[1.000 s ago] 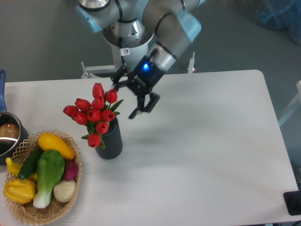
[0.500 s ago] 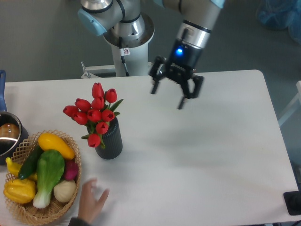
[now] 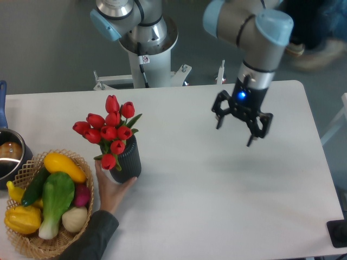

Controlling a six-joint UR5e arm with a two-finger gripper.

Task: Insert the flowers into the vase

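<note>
Red tulips point(image 3: 109, 131) with closed buds and green leaves stand in the ribbed dark vase point(image 3: 128, 160) beside the wicker basket point(image 3: 32, 245); a person's hand point(image 3: 114, 190) cups its base. Gripper point(image 3: 235, 127) hovers spread wide, empty, well apart.

The vase point(image 3: 127, 160) looks matt, dark and ribbed; the basket point(image 3: 32, 238) is woven wicker; the tabletop point(image 3: 217, 206) is smooth, matt white.

no readable text or labels
</note>
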